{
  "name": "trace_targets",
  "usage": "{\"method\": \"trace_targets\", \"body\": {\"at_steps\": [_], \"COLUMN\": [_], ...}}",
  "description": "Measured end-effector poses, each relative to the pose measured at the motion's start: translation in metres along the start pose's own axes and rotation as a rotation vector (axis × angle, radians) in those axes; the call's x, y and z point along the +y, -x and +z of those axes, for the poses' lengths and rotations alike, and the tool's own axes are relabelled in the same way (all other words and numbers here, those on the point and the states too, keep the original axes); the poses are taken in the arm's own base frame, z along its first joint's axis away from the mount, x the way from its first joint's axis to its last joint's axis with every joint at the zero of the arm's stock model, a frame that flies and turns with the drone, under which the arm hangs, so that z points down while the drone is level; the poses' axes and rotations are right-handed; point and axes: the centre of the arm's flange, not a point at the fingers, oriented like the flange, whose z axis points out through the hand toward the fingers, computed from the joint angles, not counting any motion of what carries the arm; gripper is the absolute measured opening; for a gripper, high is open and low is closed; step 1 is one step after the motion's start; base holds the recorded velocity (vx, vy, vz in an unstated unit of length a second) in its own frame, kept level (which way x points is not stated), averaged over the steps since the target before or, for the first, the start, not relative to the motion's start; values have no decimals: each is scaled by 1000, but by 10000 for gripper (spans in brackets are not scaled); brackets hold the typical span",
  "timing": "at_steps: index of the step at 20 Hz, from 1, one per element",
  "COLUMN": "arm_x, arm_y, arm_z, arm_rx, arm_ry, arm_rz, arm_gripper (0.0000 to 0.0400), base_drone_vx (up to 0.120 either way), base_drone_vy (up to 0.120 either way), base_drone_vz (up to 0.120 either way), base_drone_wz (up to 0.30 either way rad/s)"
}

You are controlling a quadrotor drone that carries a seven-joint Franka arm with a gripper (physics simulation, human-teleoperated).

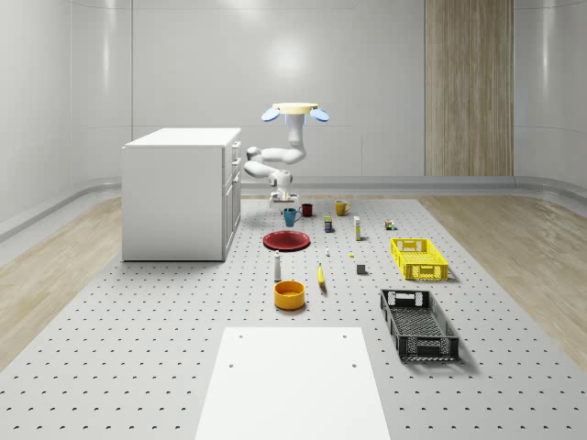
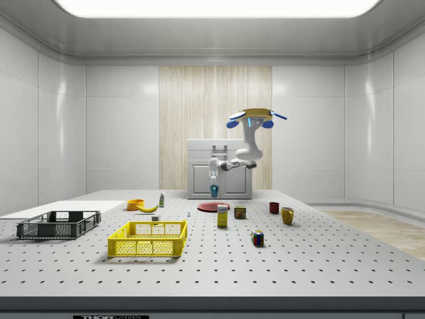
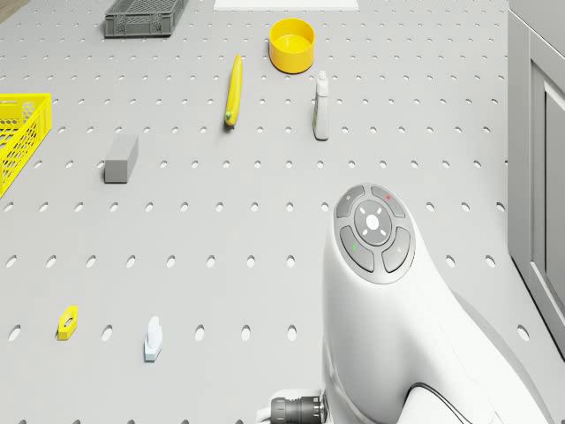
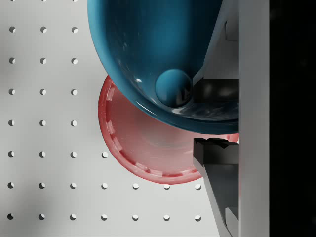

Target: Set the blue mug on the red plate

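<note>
Jaws clamped on blue mug (image 4: 163, 59) rim, red plate (image 4: 148, 148) below, offset. You centre mug over plate, lower gently, then release.

three mugs (image 1: 291, 216), two crates (image 1: 419, 258), one plate (image 1: 286, 240), one bowl (image 1: 289, 294), one banana (image 1: 321, 275)

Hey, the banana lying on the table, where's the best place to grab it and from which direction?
Across its middle, straight down from above: the banana lies flat on the table, long and thin, so fingers would likely span its narrow width there. The gripper holds the blue mug, so free it first.
</note>
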Motion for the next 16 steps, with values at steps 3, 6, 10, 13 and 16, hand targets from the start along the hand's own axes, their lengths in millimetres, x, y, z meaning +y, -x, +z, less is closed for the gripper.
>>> {"method": "trace_targets", "body": {"at_steps": [3,6,10,13,16], "arm_x": [5,8,10,10,11], "arm_y": [-6,-9,-11,-12,-12], "arm_z": [3,7,17,26,36], "arm_rx": [0,0,0,0,0], "arm_ry": [0,0,0,0,0], "arm_rz": [-2,7,13,15,17], "arm_gripper": [103,101,100,100,100], "base_drone_vx": [0,0,0,0,0], "base_drone_vy": [0,0,0,0,0], "base_drone_vz": [0,0,0,0,0], "base_drone_wz": [0,0,0,0,0]}}
